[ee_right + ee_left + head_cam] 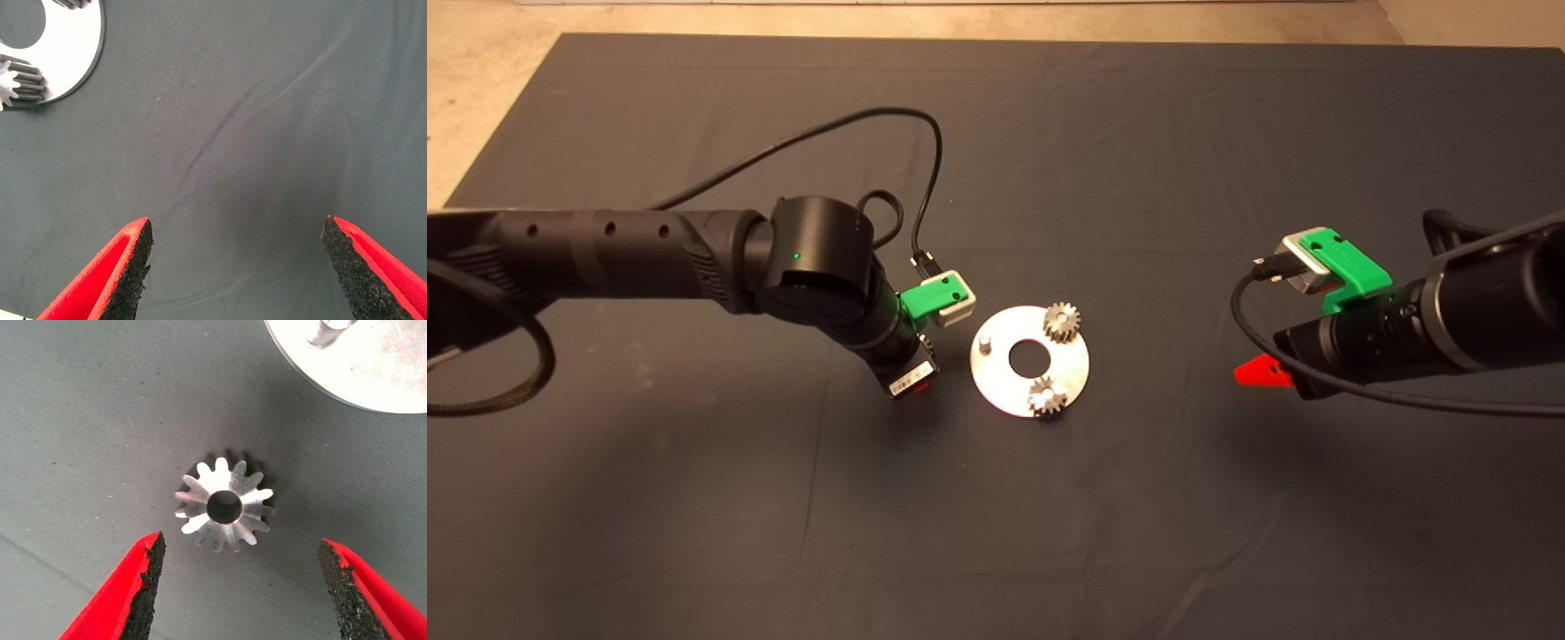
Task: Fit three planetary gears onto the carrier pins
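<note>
Your left gripper (240, 587) hovers released over the third small silvery toothed gear (225, 505), which lies flat on the dark mat (694, 498) between its red fingers (137, 587). Just beyond it, the shiny round metal disc (1005, 373) carries two matching gears (1062, 321) and one bare silvery pin (986, 345). Your right gripper (237, 267) also hangs released, well apart from the disc.

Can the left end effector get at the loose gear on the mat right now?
Probably yes. The left end effector hangs open directly over the third gear, which lies flat on the mat clear of the disc. Nothing stands between the fingers and it.
</note>
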Tool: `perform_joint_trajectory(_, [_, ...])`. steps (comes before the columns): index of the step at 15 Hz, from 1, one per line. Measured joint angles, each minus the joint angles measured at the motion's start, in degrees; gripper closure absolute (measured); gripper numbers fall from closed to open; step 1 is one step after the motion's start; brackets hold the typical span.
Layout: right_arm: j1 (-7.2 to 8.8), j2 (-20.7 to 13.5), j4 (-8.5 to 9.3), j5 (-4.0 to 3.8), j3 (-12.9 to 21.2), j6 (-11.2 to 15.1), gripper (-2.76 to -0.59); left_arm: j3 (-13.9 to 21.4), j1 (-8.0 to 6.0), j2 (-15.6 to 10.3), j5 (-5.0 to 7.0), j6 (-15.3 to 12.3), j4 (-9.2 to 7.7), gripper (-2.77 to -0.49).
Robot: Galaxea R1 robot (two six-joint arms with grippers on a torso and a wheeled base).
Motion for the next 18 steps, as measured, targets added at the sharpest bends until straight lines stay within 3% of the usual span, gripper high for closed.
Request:
perform_joint_trajectory(2, [0.00, 0.0, 0.00, 0.05, 0.0, 0.0, -1.89, -0.3, 0.05, 0.0, -1.35, 0.0, -0.10, -1.62])
perform_joint_trajectory(5, [0.00, 0.0, 0.02, 0.14, 0.0, 0.0, -1.89, -1.5, 0.05, 0.3, -1.77, 0.1, -0.10, -1.62])
perform_joint_trajectory(8, [0.00, 0.0, 0.00, 0.17, 0.0, 0.0, -1.89, -2.9, 0.05, 0.3, -3.64, 1.2, -0.10, -1.62])
perform_joint_trajectory(15, [0.00, 0.0, 0.02, 0.17, 0.4, 0.0, -1.89, -3.6, 0.11, -0.2, -4.20, 2.4, -0.10, -1.62])
perform_joint_trajectory(18, [0.00, 0.0, 0.02, 0.15, 0.4, 0.0, -1.89, -3.6, 0.55, -0.1, -5.37, 2.3, -0.13, -1.62])
